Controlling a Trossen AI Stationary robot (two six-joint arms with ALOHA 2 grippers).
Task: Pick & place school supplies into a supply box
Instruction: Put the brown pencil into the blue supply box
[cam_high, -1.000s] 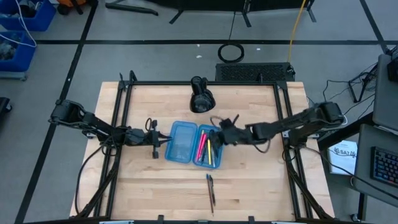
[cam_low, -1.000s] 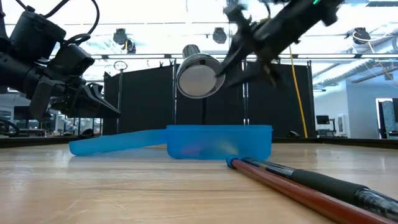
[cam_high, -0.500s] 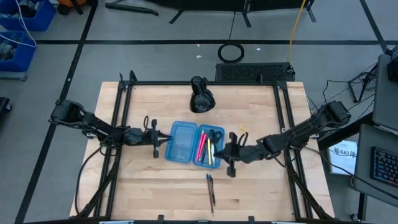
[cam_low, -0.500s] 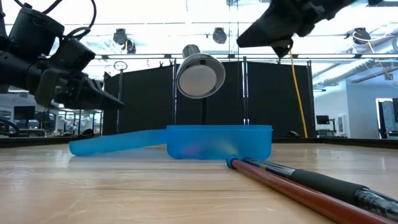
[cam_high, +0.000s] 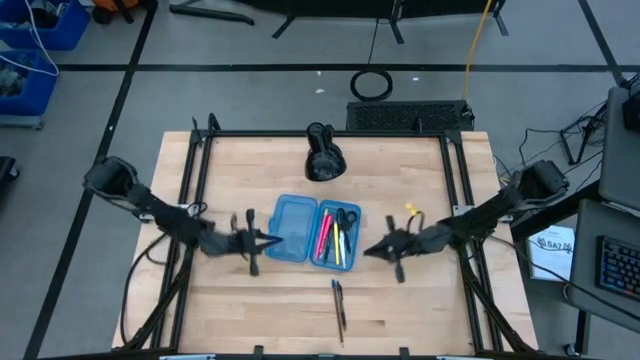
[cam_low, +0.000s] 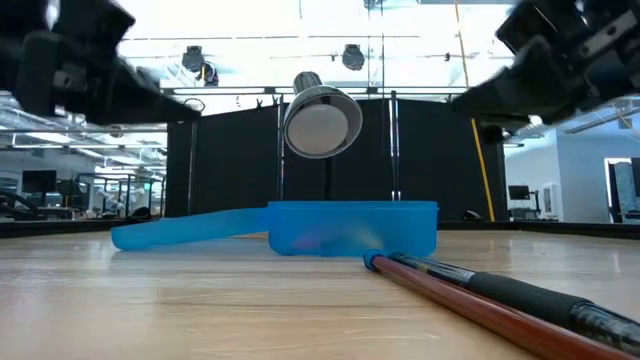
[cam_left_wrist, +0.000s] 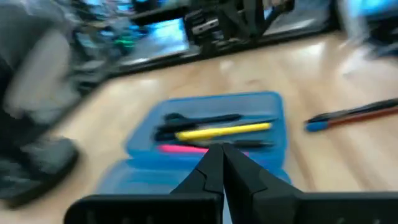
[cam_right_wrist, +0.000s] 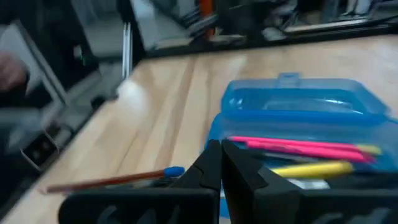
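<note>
Sorting: box (cam_high: 310, 231) lies open mid-table, two blue halves side by side; right half holds pink pen (cam_high: 323, 238), yellow pencil (cam_high: 336, 242) and scissors (cam_high: 345, 220); left half looks bare.

Left out: two pens (cam_high: 340, 305) lie together on the wood, near the front edge, well apart from box; low view shows them as one red and one dark, blue-tipped, in front of box.

Step in hand: judged as the gap between picks, most supplies already in, these two pens not yet fetched.

Right gripper (cam_high: 384, 251): hovers just right of box, above table, carrying nothing; fingers pressed together in right wrist view (cam_right_wrist: 214, 163).

Left gripper (cam_high: 262, 240): hovers at box's left edge, also carrying nothing; fingers closed tip to tip in left wrist view (cam_left_wrist: 218, 163).

Next move calls for: likely the left arm; swing toward the front edge, open the fingers, come down across one pen, not both.

Risk: pens touch or nearly touch, so a pinch may catch both or roll one away.

Around: black lamp (cam_high: 323, 154) stands behind box, well apart, off the path.

In the way: nothing tall lies between left gripper and pens; open box sits beside the route, its rim low.
</note>
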